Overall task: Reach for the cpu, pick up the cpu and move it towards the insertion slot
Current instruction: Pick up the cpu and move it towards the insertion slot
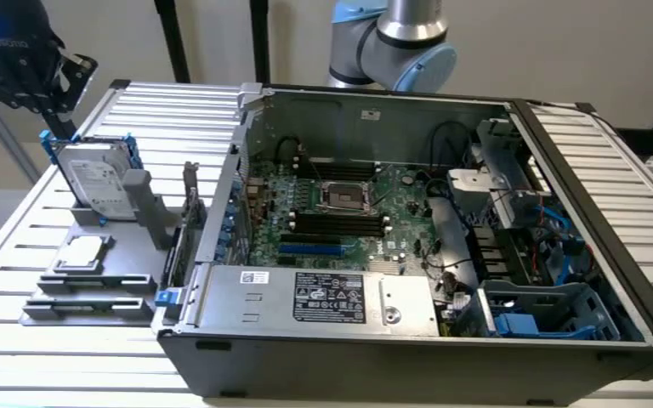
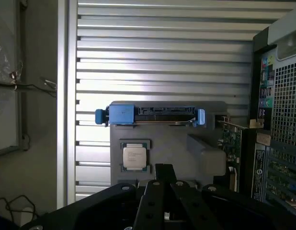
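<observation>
The cpu (image 1: 82, 253), a small flat square chip w/ shiny silver metal top and pale rim, lies flat in a square recess of the grey plastic holder (image 1: 91, 308) on the pale slatted metal table (image 1: 14, 246). In the exterior view that's outside the open dark-grey pc case (image 1: 417, 361), at approx 9 o'clock of it. The insertion slot (image 1: 347, 197), a square socket w/ silver metal frame round a dark centre, sits on the green motherboard inside the case. I put the chip at roughly 8 o'clock from it and well apart, w/ the case wall between them. At 12 o'clock from the chip, the larger silver rectangular hard drive w/ blue brackets (image 1: 94, 177) stands on edge in the same holder. The black gripper (image 2: 164, 172) shows in the exterior view at about 11 o'clock from that drive, up over the table and apart from the chip. In the wrist view I see the chip's printed top face in its recess, near the gripper's black body but not touching it. The gripper is shut, with nothing in it. Inside the case, long narrow black memory slots (image 1: 332, 223) lie at 6 o'clock from the socket, w/ the blue long connector slot (image 1: 309, 251) just past them. The arm's blue-and-silver joint (image 1: 400, 38) stands behind the case at 12 o'clock.
</observation>
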Controlling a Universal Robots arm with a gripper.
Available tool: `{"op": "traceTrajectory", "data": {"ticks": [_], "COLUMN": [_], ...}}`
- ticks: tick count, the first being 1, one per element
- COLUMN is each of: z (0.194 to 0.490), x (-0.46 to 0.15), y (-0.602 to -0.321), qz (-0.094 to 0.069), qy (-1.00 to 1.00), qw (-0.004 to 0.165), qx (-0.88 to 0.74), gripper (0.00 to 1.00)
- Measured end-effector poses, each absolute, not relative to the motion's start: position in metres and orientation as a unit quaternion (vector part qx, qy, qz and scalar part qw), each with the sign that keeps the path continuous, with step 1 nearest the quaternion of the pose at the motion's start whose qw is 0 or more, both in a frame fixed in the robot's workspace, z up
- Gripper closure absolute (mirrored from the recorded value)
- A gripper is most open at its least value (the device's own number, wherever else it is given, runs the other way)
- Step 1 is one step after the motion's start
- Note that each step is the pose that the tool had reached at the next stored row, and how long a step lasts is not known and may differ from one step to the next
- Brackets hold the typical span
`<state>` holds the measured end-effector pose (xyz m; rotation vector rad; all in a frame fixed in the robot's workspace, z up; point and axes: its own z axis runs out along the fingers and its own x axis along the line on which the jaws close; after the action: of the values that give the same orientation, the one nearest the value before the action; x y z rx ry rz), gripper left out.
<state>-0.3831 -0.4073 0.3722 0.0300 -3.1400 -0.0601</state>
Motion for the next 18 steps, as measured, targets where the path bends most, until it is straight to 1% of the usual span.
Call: {"op": "traceTrajectory", "data": {"ticks": [7,18], "z": [0.371,0.357], "x": [-0.388,-0.413], "y": [-0.408,-0.423], "qz": [-0.019,-0.019], "qy": [-1.0,-1.0], "qw": [0.0,0.002], "qx": [0.01,0.01], "gripper": [0.89,0.89]}}
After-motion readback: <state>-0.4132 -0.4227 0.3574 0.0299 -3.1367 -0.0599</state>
